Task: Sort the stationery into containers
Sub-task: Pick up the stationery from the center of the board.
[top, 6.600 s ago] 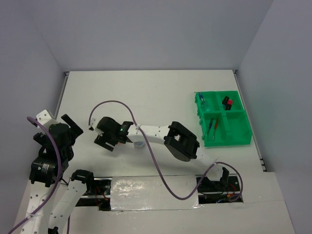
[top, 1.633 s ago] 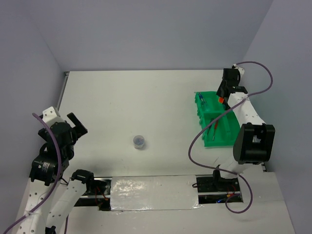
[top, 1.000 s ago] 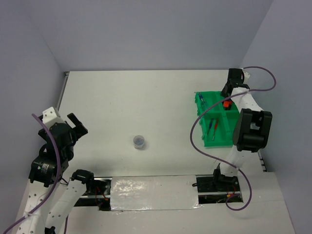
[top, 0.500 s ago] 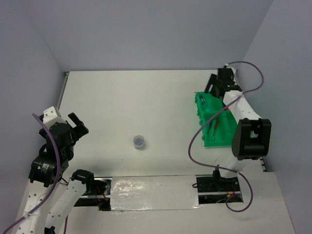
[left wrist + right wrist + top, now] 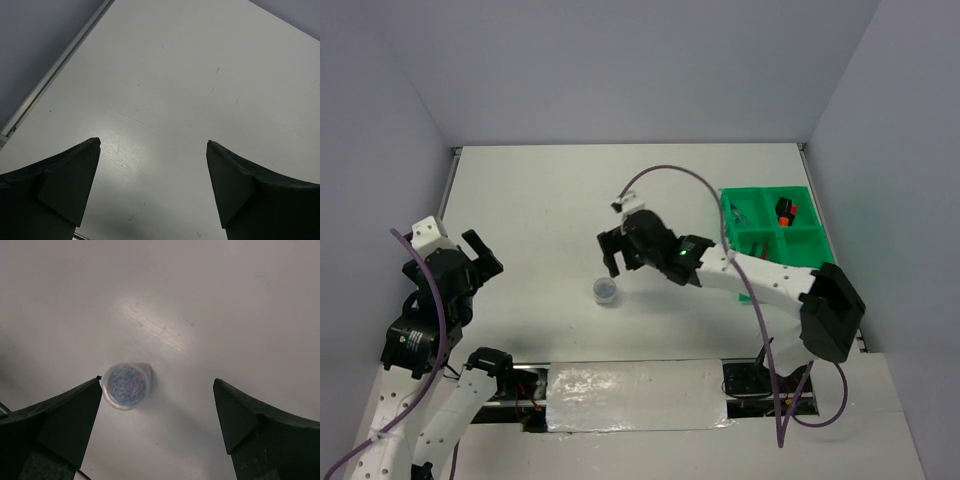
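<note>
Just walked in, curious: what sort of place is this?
Probably a robotics lab bench: left arm and right arm bolted to a white table, plain walls around it, a green tray and small jar set out for sorting.

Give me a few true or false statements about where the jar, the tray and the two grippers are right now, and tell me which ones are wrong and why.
1. The round clear jar stands on the table, outside the green tray. True.
2. The right gripper is shut on the jar. False: its jaws are wide open, and the jar sits on the table below them, near one finger and not clamped.
3. The left gripper holds a pen. False: it is open, with nothing between its fingers and only bare table beneath it.
4. A black highlighter with an orange cap lies in a far compartment of the tray. True.
</note>
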You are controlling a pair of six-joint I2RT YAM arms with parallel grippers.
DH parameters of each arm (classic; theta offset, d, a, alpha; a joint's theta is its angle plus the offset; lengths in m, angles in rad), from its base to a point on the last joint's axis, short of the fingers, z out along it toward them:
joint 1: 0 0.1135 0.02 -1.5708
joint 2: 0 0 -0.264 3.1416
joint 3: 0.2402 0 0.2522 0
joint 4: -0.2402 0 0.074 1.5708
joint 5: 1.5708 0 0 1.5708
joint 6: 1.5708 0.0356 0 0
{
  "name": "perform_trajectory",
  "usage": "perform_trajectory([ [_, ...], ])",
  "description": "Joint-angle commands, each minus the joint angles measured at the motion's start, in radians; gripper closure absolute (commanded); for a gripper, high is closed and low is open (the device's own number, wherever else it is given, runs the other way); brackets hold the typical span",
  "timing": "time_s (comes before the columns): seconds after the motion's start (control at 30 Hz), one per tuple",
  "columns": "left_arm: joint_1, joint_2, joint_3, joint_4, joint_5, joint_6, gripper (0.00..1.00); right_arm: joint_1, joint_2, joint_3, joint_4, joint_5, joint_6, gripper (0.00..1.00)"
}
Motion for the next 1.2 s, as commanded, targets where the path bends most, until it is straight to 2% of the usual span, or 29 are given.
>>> perform_trajectory([
  [0.0,-0.004,0.016,0.000,0.032,-0.016,0.015,0.01,0.116,0.105,0.035,0.021,0.112,0.048,0.00],
  [0.13,-0.003,0.038,0.003,0.035,-0.007,0.021,0.01,0.200,0.267,0.124,-0.019,0.203,0.059,0.00],
  [0.23,-0.004,0.038,0.002,0.038,-0.001,0.024,0.01,0.226,0.328,0.166,-0.044,0.224,0.050,0.00],
  [0.5,-0.003,0.033,-0.001,0.041,0.007,0.029,0.01,0.236,0.369,0.158,-0.041,0.240,0.056,0.01],
  [0.57,-0.003,0.033,-0.001,0.043,0.009,0.029,0.01,0.237,0.374,0.148,-0.023,0.203,0.050,0.06],
  [0.7,-0.004,0.027,-0.003,0.041,0.005,0.029,0.01,0.236,0.383,0.129,-0.004,0.152,0.062,0.09],
  [0.73,-0.003,0.029,-0.003,0.041,0.005,0.027,0.01,0.236,0.386,0.128,-0.004,0.152,0.065,0.15],
  [0.83,-0.003,0.022,-0.003,0.041,0.004,0.027,0.01,0.236,0.383,0.121,-0.004,0.134,0.068,0.42],
  [0.9,-0.003,0.019,-0.003,0.041,0.002,0.026,0.01,0.234,0.375,0.120,-0.007,0.112,0.064,0.43],
  [1.0,-0.003,0.016,-0.001,0.040,0.001,0.024,0.01,0.226,0.359,0.106,-0.004,0.083,0.054,0.61],
  [1.03,-0.004,0.015,-0.003,0.041,-0.001,0.024,0.01,0.225,0.352,0.100,0.007,0.077,0.054,1.00],
  [1.17,-0.004,0.004,-0.004,0.040,-0.001,0.024,0.01,0.205,0.283,0.051,0.045,0.071,0.060,1.00],
])
